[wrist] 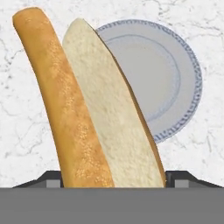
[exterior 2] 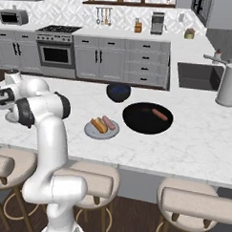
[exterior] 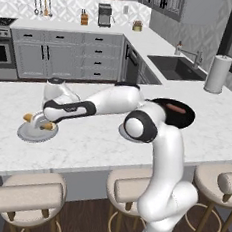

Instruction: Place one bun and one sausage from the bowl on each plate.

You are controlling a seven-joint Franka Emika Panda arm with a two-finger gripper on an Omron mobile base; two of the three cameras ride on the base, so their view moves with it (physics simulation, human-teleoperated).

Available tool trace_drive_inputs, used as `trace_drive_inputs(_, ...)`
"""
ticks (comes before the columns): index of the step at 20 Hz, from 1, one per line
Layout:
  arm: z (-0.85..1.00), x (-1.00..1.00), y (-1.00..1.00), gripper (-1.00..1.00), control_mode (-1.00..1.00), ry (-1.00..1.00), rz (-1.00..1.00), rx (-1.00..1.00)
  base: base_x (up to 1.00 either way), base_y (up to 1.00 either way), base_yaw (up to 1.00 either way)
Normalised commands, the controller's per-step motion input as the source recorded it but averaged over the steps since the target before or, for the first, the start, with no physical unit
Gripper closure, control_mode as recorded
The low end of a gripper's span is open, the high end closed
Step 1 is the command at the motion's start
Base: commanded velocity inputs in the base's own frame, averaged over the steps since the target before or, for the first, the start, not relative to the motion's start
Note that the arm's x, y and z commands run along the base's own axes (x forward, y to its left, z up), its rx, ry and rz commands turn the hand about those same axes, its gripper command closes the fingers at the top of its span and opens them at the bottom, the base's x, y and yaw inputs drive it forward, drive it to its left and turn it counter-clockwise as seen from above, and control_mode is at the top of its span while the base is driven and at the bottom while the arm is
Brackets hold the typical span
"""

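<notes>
White marble counter (exterior: 99, 151) runs across a grey kitchen, with padded stools (exterior: 25, 197) tucked under its near edge, a sink (exterior: 177, 67) and paper towel roll (exterior: 217, 73) on the side run, and an oven (exterior 2: 55, 54) against the back wall. The gripper (exterior: 37, 120) hangs over the empty plate (exterior: 36, 132), jaws spread wide around a bun (wrist: 87, 109). The other plate (exterior 2: 102, 129) carries a bun (exterior 2: 98, 125) and a sausage (exterior 2: 108, 122). Beside it the black bowl (exterior 2: 147, 120) holds one sausage (exterior 2: 159, 114); a dark blue bowl (exterior 2: 118, 92) sits behind.
</notes>
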Motion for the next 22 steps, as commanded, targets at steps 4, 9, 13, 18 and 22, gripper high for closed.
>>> trace_drive_inputs(4,-0.66,0.01,0.12,1.00,-1.00,-0.01,0.00,-0.10,0.00,0.00,0.00)
trace_drive_inputs(9,-0.24,0.03,0.19,1.00,-1.00,-0.01,0.00,-0.08,0.00,0.00,0.00)
trace_drive_inputs(13,0.10,0.41,0.27,1.00,-1.00,0.00,0.04,-0.06,0.00,0.00,0.00)
trace_drive_inputs(18,-0.14,0.64,0.10,1.00,-1.00,-0.02,0.02,-0.02,0.00,0.00,0.00)
trace_drive_inputs(22,-0.04,0.04,0.11,-1.00,-1.00,-0.01,0.00,0.00,0.00,0.00,0.00)
